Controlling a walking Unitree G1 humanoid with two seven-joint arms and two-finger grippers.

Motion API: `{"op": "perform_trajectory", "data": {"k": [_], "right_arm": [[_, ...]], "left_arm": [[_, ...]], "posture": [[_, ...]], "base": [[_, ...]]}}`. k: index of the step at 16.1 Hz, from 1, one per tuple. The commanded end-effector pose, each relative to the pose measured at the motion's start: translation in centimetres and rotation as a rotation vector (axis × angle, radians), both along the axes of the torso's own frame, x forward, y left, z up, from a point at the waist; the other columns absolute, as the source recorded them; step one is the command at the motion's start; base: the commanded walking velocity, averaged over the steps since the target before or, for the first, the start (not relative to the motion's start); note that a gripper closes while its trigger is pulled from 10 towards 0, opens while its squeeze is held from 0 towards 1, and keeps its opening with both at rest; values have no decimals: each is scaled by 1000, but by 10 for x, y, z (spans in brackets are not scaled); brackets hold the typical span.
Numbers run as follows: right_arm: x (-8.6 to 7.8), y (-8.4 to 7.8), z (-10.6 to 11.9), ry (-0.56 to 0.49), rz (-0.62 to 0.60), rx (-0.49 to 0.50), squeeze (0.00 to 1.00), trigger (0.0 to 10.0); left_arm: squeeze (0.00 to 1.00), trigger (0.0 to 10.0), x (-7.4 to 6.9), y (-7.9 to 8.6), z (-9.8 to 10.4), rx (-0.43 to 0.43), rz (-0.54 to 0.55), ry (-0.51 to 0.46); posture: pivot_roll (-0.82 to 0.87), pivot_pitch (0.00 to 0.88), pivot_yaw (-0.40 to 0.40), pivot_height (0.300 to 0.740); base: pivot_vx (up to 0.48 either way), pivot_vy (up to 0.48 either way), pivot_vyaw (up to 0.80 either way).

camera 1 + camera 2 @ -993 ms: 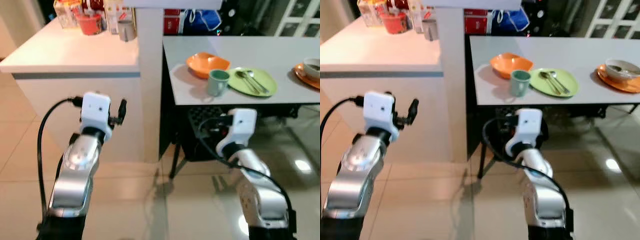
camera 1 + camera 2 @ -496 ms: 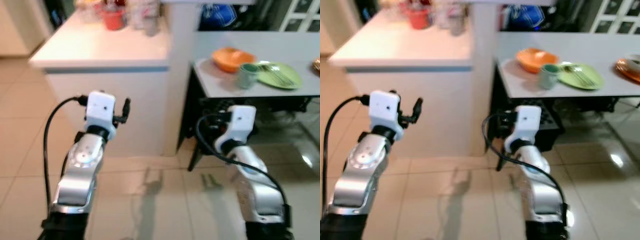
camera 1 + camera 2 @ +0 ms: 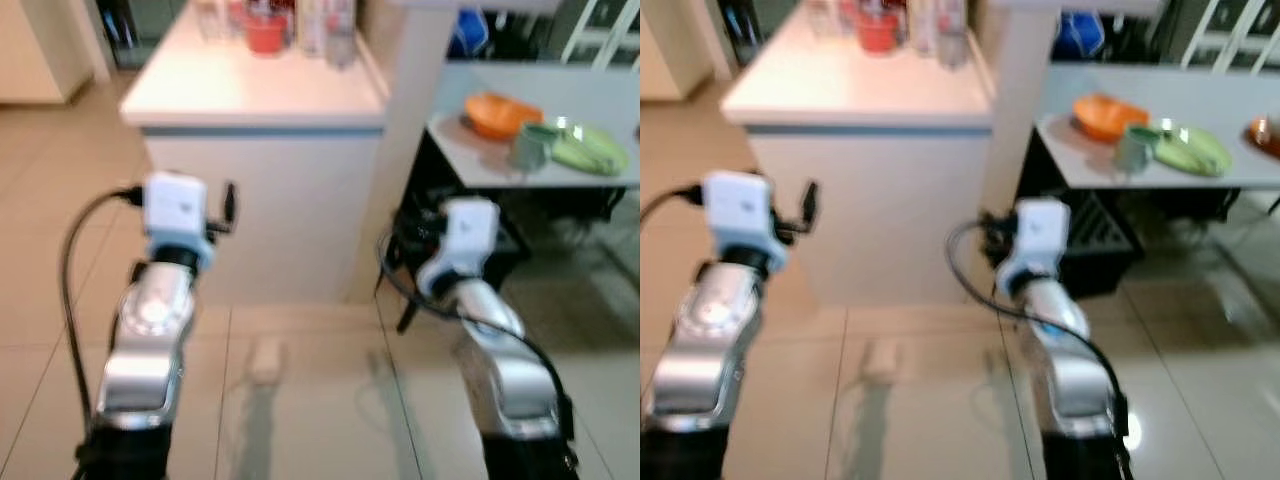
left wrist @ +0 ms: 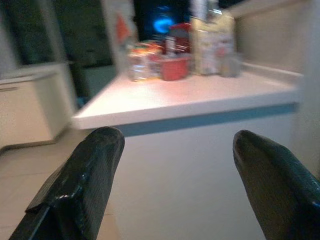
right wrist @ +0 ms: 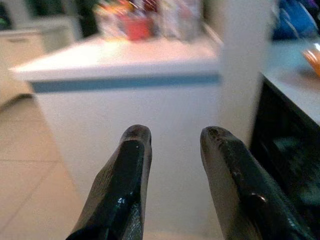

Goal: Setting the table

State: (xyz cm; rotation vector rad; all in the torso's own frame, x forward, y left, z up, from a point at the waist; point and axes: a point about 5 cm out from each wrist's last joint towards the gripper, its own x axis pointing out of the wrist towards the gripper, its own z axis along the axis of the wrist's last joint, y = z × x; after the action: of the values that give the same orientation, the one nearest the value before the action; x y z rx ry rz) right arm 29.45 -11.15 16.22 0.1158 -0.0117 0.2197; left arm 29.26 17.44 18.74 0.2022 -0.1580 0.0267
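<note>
White counter (image 3: 260, 95) stands straight ahead of me, crowded at its far end with a red cup (image 3: 265, 32) and blurred bottles; I judge I am between errands, walking to fetch something for the grey dining table (image 3: 600, 105) off to my right. That table already carries an orange bowl (image 3: 503, 112), a green mug (image 3: 530, 147) and a green plate (image 3: 590, 152). My left gripper (image 4: 172, 175) hangs wide open and empty; my right gripper (image 5: 172, 175) is narrowly parted, also empty. Next I must close on the counter and choose an item. Glossy beige floor tiles (image 3: 300, 400) lie underfoot.
</note>
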Motion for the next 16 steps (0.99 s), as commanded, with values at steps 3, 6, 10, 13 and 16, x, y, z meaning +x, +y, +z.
{"op": "perform_trajectory", "data": {"k": [3, 6, 10, 13, 16], "right_arm": [[0, -7, 0, -5, -19, -32, 0, 10000], [3, -6, -2, -6, -19, -46, 0, 10000], [7, -7, 2, -18, -23, -46, 0, 10000], [8, -7, 5, -35, -29, -63, 0, 10000], [11, -4, 8, -58, 0, -96, 0, 10000]], "left_arm": [[0, 10000, 0, -9, 12, 55, -43, -44], [0, 10000, 2, -7, 12, 64, -48, -45], [0, 10000, 4, -10, 15, 56, -74, -43], [0, 10000, 2, -9, 13, 59, -80, -33], [0, 10000, 3, -7, 13, 47, -72, -26]], "posture": [[40, 0, -26, 740], [41, 0, -24, 740], [35, 0, -14, 740], [37, 0, -15, 740], [36, 0, -15, 740]], "base": [[220, 0, 148], [391, 0, 548], [399, 0, 273], [401, 0, 0], [401, 0, 0]]}}
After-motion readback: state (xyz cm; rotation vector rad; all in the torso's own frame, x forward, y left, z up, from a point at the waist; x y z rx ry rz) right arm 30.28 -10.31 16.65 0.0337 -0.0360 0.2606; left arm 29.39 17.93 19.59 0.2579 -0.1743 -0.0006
